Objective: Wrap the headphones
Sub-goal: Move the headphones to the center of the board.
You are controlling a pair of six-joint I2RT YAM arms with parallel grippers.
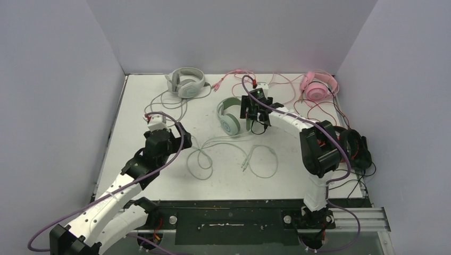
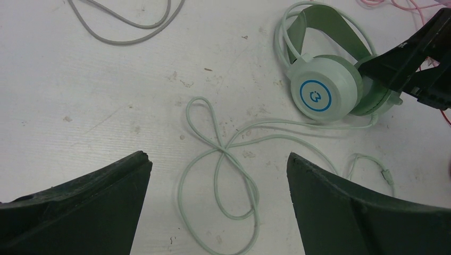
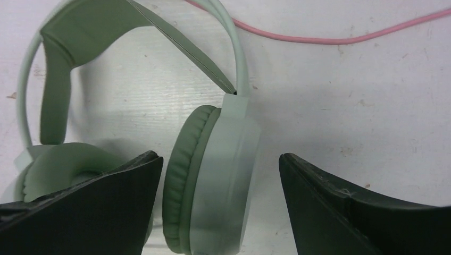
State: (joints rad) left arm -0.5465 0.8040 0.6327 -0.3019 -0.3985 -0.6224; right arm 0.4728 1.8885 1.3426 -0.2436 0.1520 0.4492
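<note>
We see the right gripper (image 3: 219, 159) lowered over the mint green headset (image 3: 213, 186), which lies on its side near the middle of the white table (image 1: 223, 180); its jaws are spread wide and straddle one ear cup, the cup standing between the two fingers; the left finger sits just beside the cushion, and the right finger is apart from the cup's shell, with bare table between them; we cannot tell whether the left finger touches.

From above, the right gripper (image 1: 257, 125) is at the right edge of the mint green headset (image 1: 230, 118); the mint cable (image 1: 260, 159) trails in loose loops toward the near edge.

The left gripper (image 2: 218, 159) hovers with its fingers spread and nothing between them; below it a crossed loop of the mint cable (image 2: 223, 154) lies on the table, the headset well apart at upper right.

The grey-white headset (image 1: 185, 82) and the pink headset (image 1: 318, 87) lie at the far edge, left and right.
</note>
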